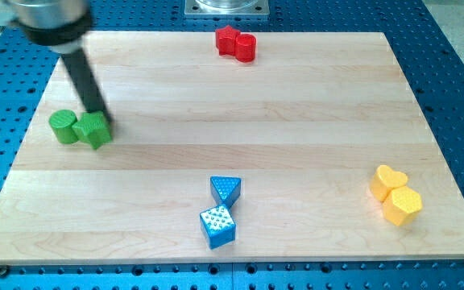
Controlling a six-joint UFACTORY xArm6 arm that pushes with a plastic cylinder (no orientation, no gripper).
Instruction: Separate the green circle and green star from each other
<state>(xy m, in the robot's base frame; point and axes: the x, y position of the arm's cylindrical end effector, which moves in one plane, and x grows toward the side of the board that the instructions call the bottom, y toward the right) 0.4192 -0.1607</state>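
The green circle [64,126] and the green star [93,130] sit side by side, touching, at the view's left on the wooden board [232,105]. The circle is on the left, the star on the right. My dark rod comes down from the view's top left. My tip [101,118] rests at the star's upper right edge, touching or nearly touching it.
A red star [228,39] and a red cylinder [246,48] touch at the view's top centre. A blue triangle [225,189] and a blue cube [217,225] sit at bottom centre. A yellow heart [388,182] and a yellow hexagon [402,205] sit at bottom right.
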